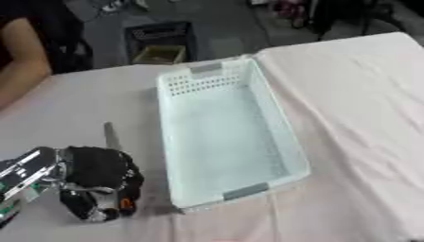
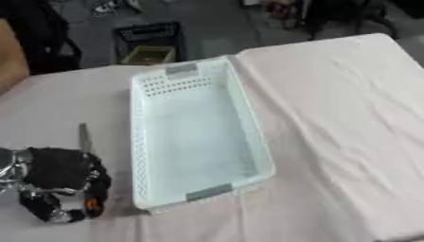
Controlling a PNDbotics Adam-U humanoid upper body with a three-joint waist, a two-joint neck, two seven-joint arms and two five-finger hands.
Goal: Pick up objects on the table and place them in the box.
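- The table [image 1: 356, 94], draped in a pale pink cloth with soft creases, fills most of the frame and runs askew from lower left to upper right.
- A long rectangular basket of white plastic [image 1: 286, 137] sits in the middle of the frame, its far end toward the top. Its walls are perforated with small holes near the far end, and a grey handle strip marks each short end. The inside looks bare.
- The robot's left hand [image 1: 99, 182], black with silver parts, is in the lower left of the frame, just left of the basket's near corner, held low over the cloth. Its fingers are curled downward and together; a small orange spot shows among the fingertips, but whether they close on anything cannot be told.
- A thin grey stick-shaped object [image 1: 110, 136] lies flat on the cloth at centre left, just beyond the hand and beside the basket's left wall, apart from it. What it is cannot be made out.
- The right hand shows in neither view.
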